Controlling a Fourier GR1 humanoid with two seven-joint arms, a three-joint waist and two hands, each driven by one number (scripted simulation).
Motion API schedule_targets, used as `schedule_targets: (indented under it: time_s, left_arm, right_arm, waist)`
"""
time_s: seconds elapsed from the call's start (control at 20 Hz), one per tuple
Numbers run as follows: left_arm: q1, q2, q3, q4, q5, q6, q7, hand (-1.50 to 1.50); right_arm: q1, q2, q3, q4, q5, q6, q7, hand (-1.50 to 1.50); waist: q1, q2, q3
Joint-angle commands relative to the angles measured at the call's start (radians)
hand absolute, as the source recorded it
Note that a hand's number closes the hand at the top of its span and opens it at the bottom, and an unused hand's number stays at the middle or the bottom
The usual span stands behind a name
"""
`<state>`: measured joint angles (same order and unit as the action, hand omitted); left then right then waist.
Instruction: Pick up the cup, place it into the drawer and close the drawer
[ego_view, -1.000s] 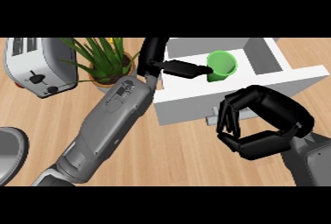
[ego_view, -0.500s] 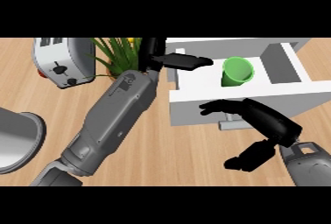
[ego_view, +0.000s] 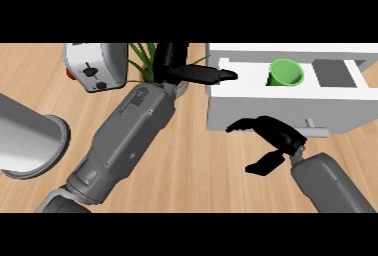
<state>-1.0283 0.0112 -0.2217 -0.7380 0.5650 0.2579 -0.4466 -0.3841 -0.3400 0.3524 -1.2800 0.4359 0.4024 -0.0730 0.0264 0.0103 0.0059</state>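
With the light, rigid cup (ego_view: 285, 73) standing in the drawer (ego_view: 244, 107), I would push the drawer's front at 12 o'clock of my open-fingered right hand (ego_view: 273, 134).

Matt wood-grain counter (ego_view: 184, 165), smooth green plastic-looking cup (ego_view: 284, 73), matt white drawer (ego_view: 280, 107).

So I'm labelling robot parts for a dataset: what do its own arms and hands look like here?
Both forearms are smooth grey casings, rounded and tube-like. The left forearm carries a small dark panel with tiny markings near its wrist end and a segmented grey joint at the lower edge. The right forearm is plain grey. The left hand and the right hand are glossy black with jointed fingers. No loose cables show.
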Motion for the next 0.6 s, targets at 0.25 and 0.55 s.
schedule_targets:
  time_s: [0.25, 0.55]
  left_arm:
    - [0.175, 0.066, 0.014, -0.083, 0.018, -0.054, -0.004, -1.5]
    - [0.202, 0.124, 0.024, -0.158, 0.036, -0.098, 0.034, -1.5]
  right_arm:
    - [-0.227, 0.061, -0.089, 0.48, 0.078, -0.176, -0.226, 1.5]
    - [-0.391, -0.01, -0.242, 0.656, 0.016, -0.212, -0.298, 1.5]
  waist:
    - [0.073, 0.009, -0.002]
    - [0.12, 0.023, -0.001]
